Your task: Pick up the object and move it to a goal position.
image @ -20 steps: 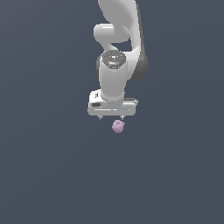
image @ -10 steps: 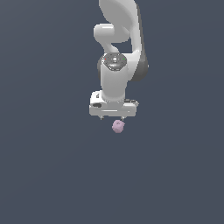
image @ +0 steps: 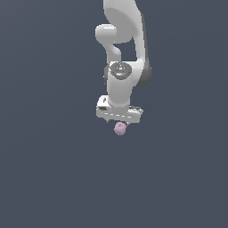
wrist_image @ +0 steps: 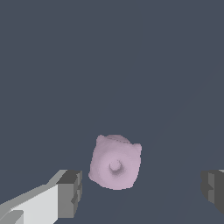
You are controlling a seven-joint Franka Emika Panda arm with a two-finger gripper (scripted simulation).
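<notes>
The exterior view faces the arm (image: 122, 58) from well off. The wrist view looks down, close above the pink-lilac ball (wrist_image: 115, 162). Both views share that ball (image: 120, 128).

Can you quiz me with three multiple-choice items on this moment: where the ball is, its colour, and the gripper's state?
1. Where is the ball relative to the gripper?
A. Between the two fingers, with a gap on each side
B. Far off to one side of both fingers
C. Resting on top of the gripper body

2. What colour is the ball?
A. Bright green
B. Pale pink-lilac
C. Black

3. What state is the gripper in?
A. Shut tight on the ball
B. Open, fingers spread wide
C. Out of view in both pictures

Answers:
1 A, the wrist view shows the ball between the dark fingertips, touching neither.
2 B, both views show a pale pink-lilac lump under the gripper.
3 B, the wrist view shows the fingertips far apart.
</notes>
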